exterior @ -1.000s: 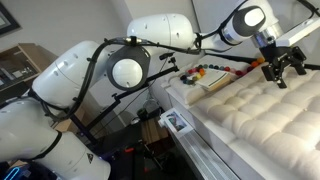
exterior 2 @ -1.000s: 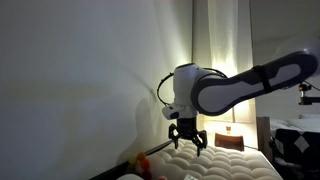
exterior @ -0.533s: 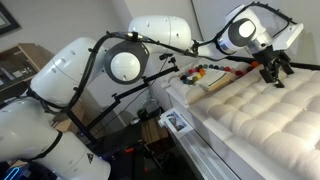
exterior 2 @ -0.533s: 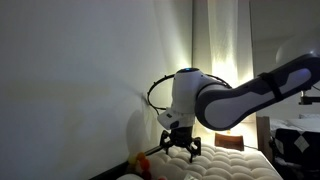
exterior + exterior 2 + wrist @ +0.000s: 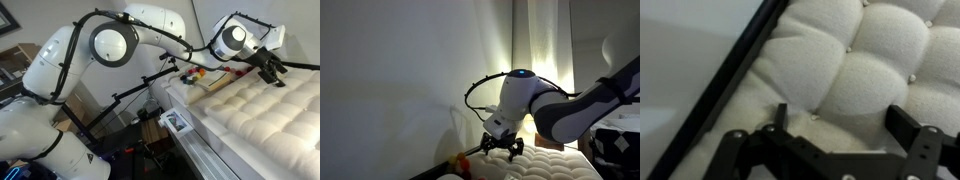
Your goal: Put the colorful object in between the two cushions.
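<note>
The colorful object (image 5: 203, 73) is a string of red, orange and dark beads lying at the far edge of the big tufted cushion (image 5: 262, 112). In an exterior view only an orange-red bit of the colorful object (image 5: 462, 162) shows. It seems to rest on a flatter, smooth white cushion (image 5: 188, 92). My gripper (image 5: 272, 72) hovers low over the tufted cushion (image 5: 538, 166), to the side of the beads. In the wrist view the gripper (image 5: 840, 128) is open, with only the quilted cushion (image 5: 855, 70) between its fingers (image 5: 902, 126). No beads show there.
A dark strip (image 5: 725, 75) runs along the cushion's edge in the wrist view. A black stand (image 5: 130, 100) and a small box (image 5: 176, 122) sit below the bed's side. A backlit curtain (image 5: 545, 55) hangs behind the arm.
The arm has swung round and the gripper has sunk closer to the tufted cushion, shifting a little toward the beads. Its jaws have stayed open.
</note>
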Controlling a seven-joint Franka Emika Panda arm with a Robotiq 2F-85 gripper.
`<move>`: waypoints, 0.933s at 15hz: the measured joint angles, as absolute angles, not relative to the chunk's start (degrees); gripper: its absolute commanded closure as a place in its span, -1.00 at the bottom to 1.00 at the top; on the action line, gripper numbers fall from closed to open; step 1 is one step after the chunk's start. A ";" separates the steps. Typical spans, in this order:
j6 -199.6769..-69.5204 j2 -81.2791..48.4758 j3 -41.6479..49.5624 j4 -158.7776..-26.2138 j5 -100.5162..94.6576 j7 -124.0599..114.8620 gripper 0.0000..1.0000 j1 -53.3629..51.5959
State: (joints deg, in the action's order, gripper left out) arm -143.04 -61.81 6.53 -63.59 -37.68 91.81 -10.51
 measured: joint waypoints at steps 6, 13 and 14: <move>-151.86 -54.73 10.23 -77.64 -54.53 77.97 -1.00 -14.62; -154.72 -42.36 8.35 -96.17 -80.05 54.60 -1.00 -16.56; -154.75 -40.16 7.23 -99.13 -83.04 52.76 -1.00 -16.20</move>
